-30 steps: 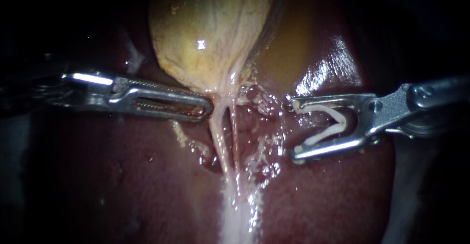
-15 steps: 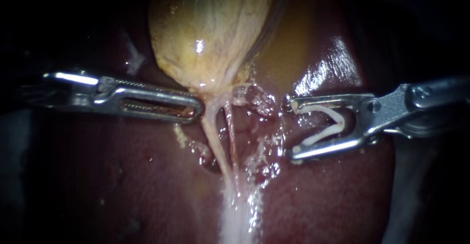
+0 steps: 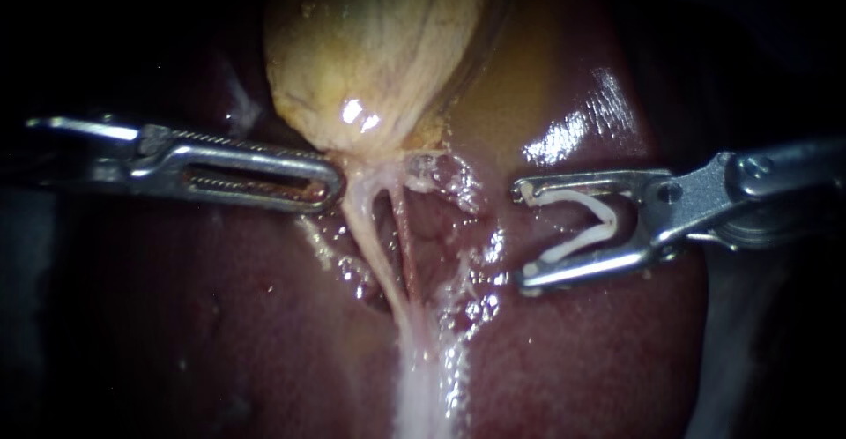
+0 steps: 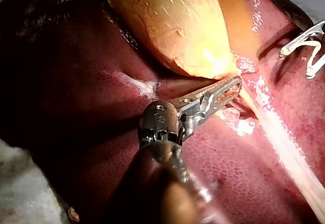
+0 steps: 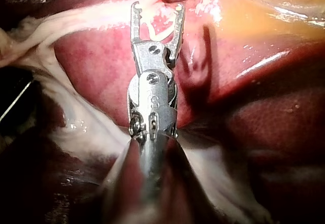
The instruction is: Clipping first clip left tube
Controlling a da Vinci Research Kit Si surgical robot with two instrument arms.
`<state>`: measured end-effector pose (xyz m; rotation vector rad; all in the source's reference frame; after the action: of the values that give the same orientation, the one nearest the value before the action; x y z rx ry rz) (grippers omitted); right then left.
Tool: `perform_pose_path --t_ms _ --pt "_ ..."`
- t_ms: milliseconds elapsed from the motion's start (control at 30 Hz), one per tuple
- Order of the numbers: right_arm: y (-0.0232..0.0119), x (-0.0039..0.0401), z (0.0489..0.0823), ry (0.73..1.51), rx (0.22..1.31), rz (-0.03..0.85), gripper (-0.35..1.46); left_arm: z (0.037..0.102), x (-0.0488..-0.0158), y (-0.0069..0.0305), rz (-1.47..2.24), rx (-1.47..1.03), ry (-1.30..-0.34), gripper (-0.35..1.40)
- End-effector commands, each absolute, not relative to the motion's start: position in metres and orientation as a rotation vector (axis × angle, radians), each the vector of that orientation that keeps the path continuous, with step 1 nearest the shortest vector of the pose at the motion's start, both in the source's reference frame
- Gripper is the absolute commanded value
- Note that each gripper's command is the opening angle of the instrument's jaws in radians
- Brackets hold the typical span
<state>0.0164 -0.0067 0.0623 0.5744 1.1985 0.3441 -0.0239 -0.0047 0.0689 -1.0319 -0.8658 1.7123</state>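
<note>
Endoscope view, far left: left instrument (image 3: 330, 183) entering from the left edge at mid-height, jaws pressed almost flat together, tips pinching pale tissue at the gallbladder neck (image 3: 370, 164) and, by the look of it, drawing it leftward. At upper centre, yellow gallbladder (image 3: 379, 51); all around, dark red liver (image 3: 220, 316).

Below the neck, two strands running down to lower centre and merging there. Left tube (image 3: 366, 227) pale and the thicker, just right of the left instrument's tips. Right tube (image 3: 403, 236) thinner and redder, close beside it across a narrow window. No clip on the left tube yet.

Further right, well apart from both tubes, right instrument (image 3: 522, 232) entering from the right edge, jaws spread wide and carrying an open white clip (image 3: 604, 219), one leg seated against each jaw, mouth facing the tubes.

Same in left wrist view: jaws closed at the gallbladder's lower edge. In right wrist view: clip between the jaws, pale strands ahead of the tips, none within them.

Risks, as a judgement:
- With the right tube between clip and target, could catch the wrong strand, or both, on a straight advance.
- Could tear the thin neck tissue under more pull, or lose the window if the grip slips.
- Could close short of the far side and pinch the left tube only partly.
- Could shed the clip on snagging wet tissue.
</note>
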Motion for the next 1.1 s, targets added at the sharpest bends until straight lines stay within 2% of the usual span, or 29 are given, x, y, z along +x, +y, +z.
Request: perform_pose_path --t_ms 33,600,1100 --pt "-0.0069 0.0166 0.0625 1.199 0.578 0.339 0.49 0.0688 -0.0239 -0.0047 1.712 -1.032 -0.865 -0.35" --pt "-0.0108 0.0238 0.0662 1.204 0.614 0.325 0.49 0.0684 -0.0243 -0.0051 1.711 -1.031 -0.861 -0.35" --pt "-0.0133 0.0269 0.0692 1.199 0.662 0.329 0.5 0.0682 -0.0244 -0.0052 1.715 -1.034 -0.858 -0.35"
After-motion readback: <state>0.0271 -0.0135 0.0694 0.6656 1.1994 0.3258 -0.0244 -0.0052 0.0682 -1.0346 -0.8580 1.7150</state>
